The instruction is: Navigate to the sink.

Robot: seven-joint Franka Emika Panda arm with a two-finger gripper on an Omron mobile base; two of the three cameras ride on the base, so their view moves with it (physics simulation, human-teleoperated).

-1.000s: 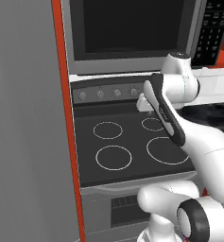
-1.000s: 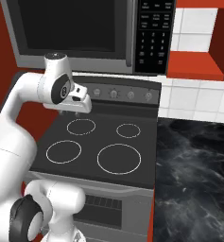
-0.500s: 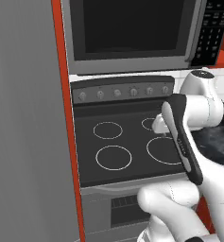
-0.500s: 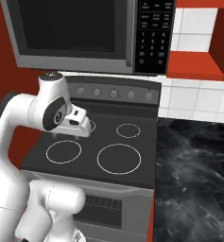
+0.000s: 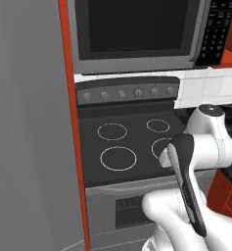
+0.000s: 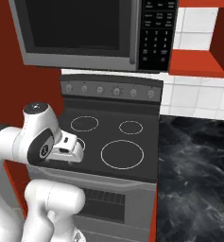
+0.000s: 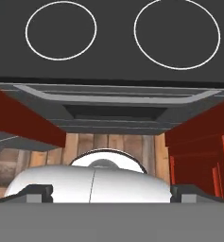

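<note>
Glossy white arm (image 5: 205,147), dark joints

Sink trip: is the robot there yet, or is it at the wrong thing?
Not there yet. Nothing looks done: no sink shows in any view. The robot faces the black cooktop with white rings, under the microwave. In hand: its arm is folded low, and the hand view looks down at the oven handle. Left: driving on to the sink. A dark marble counter lies to the right.

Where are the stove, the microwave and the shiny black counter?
stove (image 6: 127,144): right base view, on its flat black top between the white rings.
microwave (image 5: 132,29): left base view, on its dark door window.
black counter (image 6: 193,165): right base view, on its marbled top right of the stove.
</note>
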